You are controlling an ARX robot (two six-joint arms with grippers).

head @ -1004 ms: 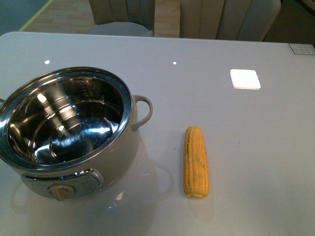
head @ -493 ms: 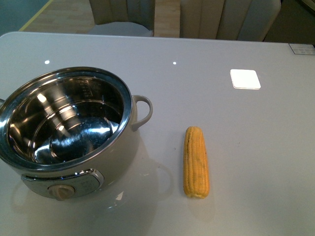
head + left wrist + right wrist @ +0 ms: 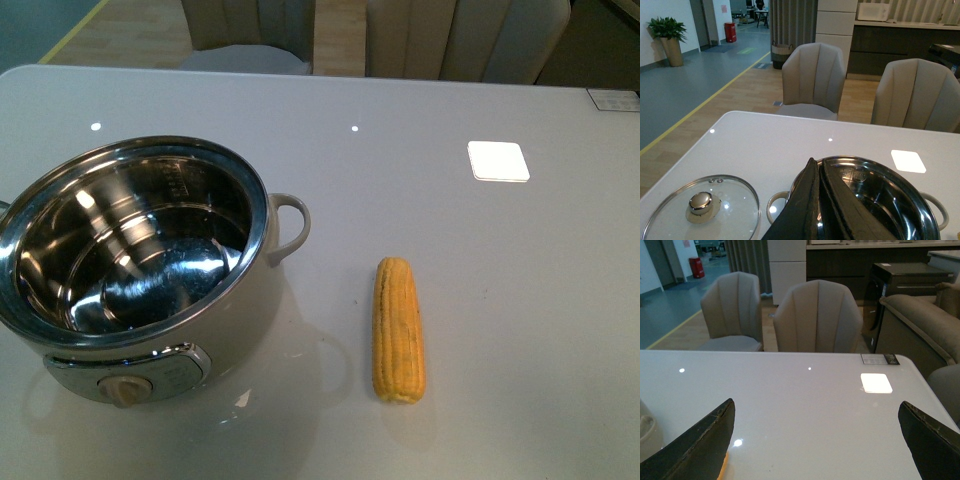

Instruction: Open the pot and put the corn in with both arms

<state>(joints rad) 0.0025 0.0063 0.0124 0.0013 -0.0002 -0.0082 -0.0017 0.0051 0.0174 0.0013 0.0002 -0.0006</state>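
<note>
Unmoved: pot [image 3: 252, 300] empty, corn [image 3: 398, 330] outside; left end effector [image 3: 817, 165] closed, right end effector [image 3: 816, 405] spread.

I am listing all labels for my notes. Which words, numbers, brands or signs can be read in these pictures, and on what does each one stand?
Nothing here can be read with certainty.
Stamped marks inside the pot: too blurred to read.
Card at the far corner of the table: print too small to read.
Pink notice in the background: too small to read.
</note>
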